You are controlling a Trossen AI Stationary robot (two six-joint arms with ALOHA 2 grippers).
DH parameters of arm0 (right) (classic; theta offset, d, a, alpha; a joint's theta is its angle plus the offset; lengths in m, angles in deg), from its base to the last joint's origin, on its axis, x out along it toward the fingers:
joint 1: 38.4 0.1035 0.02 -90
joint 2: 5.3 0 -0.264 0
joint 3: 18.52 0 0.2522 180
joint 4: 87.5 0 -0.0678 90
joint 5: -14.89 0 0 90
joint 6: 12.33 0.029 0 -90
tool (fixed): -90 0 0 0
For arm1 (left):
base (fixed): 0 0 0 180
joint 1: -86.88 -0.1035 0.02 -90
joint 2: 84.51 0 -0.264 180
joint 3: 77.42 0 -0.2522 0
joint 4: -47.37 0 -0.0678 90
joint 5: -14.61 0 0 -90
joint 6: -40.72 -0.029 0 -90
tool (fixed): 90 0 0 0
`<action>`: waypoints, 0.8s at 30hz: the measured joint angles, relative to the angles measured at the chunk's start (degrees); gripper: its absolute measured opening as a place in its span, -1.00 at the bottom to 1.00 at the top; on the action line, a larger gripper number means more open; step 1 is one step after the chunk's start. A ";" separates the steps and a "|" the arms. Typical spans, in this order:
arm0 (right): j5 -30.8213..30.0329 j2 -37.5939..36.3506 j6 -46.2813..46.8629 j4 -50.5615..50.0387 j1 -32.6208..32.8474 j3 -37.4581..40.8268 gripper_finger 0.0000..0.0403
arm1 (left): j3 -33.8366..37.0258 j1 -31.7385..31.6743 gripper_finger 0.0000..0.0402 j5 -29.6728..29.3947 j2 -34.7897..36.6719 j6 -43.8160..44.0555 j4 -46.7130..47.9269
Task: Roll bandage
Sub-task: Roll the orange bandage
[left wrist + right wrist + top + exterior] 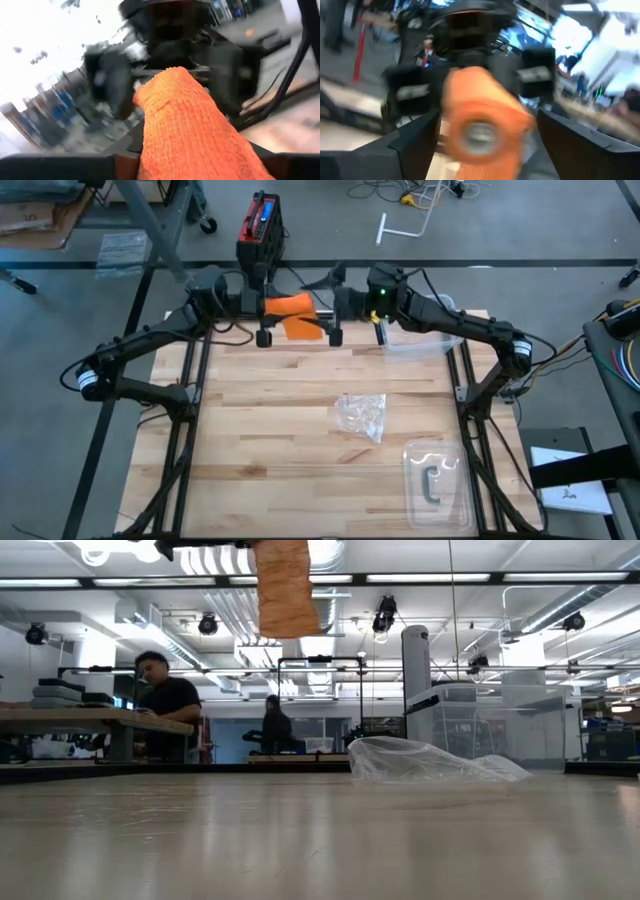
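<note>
We see both arms reaching inward at the tabletop's [300, 410] far edge, wrists facing. The left gripper [265, 305] has its jaws closed on the orange bandage [296, 316], held aloft; the right gripper [335, 305] stands with jaws apart beside it.

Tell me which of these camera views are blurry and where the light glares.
Right wrist view: heavy motion blur smears the orange bandage and the tool behind it. Left wrist view: the bandage's weave is fairly sharp, the background is streaked, and the upper left is blown out white. Low view: sharp on the far room, with bright ceiling strips; the near tabletop is soft. High view: evenly lit, no strong glare.
</note>
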 joint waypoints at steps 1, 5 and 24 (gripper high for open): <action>0.04 0.00 3.18 -0.08 -0.39 0.00 0.63 | -0.04 0.01 -0.43 -0.14 0.00 -2.80 -0.06; 0.73 0.20 13.73 -0.45 -1.79 0.10 0.60 | -0.11 -0.01 -0.43 -0.88 0.02 -11.37 0.26; 6.93 1.22 25.05 -0.69 -2.95 0.37 0.50 | 0.01 1.15 -0.43 -6.70 -2.16 -33.79 1.63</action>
